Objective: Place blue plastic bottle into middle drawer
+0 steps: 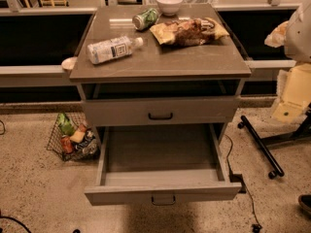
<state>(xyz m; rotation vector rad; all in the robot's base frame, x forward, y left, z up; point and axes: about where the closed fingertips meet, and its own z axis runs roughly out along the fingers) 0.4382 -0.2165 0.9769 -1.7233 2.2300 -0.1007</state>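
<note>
Blue plastic bottle (112, 49), cylindrical, lies flat; claw (278, 34) far right.

no text legible anywhere in view. blue plastic bottle (112, 49), lying on the cabinet top (160, 62): white label with dark print, shows only as blocks and lines, no word or brand readable. green can (145, 19) beside the bowl (169, 4): printed wrap, lettering can't be made out. snack bag (188, 31): printed, unreadable. packets (77, 136) in the wire basket (54, 139) on the floor (39, 193): coloured print, unreadable. gripper (278, 35) at the right edge, off the cabinet's right side, well apart from the bottle: no readable marking.
</note>
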